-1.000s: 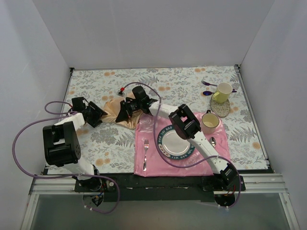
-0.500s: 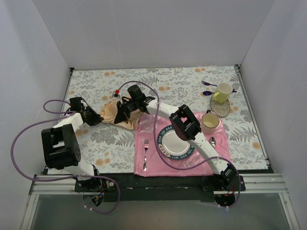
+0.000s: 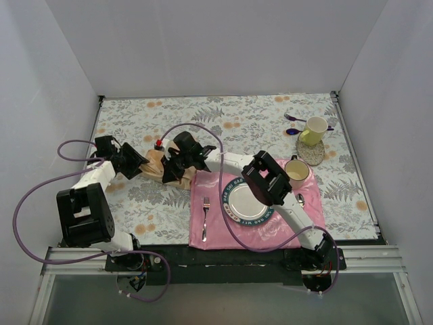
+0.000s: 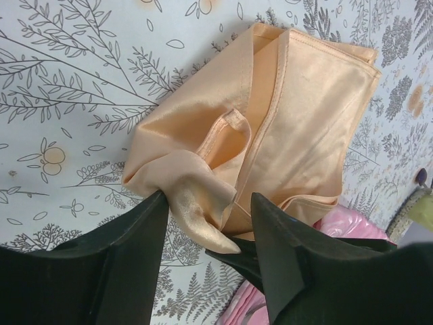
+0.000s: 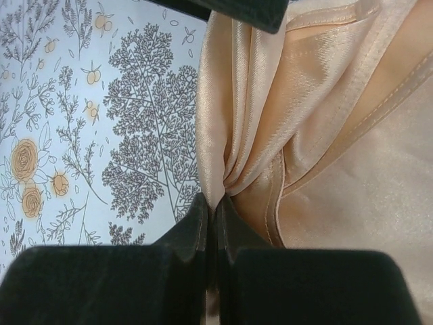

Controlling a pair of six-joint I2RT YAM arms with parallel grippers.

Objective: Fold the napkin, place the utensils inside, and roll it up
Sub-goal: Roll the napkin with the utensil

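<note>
right fingers (image 5: 186,237): clamped shut on a napkin (image 5: 325,135) pleat (wrist view only; top view hides it)
left fingers (image 4: 128,257): spread apart, bunched corner sitting between them
napkin: on bench (image 3: 270,115), just beside pink mat (image 3: 213,238)
change: arms closer than a second ago, cloth bunched narrower, so the fold looks under way

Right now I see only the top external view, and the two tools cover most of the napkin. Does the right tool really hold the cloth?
Observer: Yes. In the right wrist view the right tool is shut on a pinched fold of the napkin.
Operator: And the left tool?
Observer: In the left wrist view the left tool has its fingers apart. A bunched corner of the napkin lies between them, not squeezed flat.
</note>
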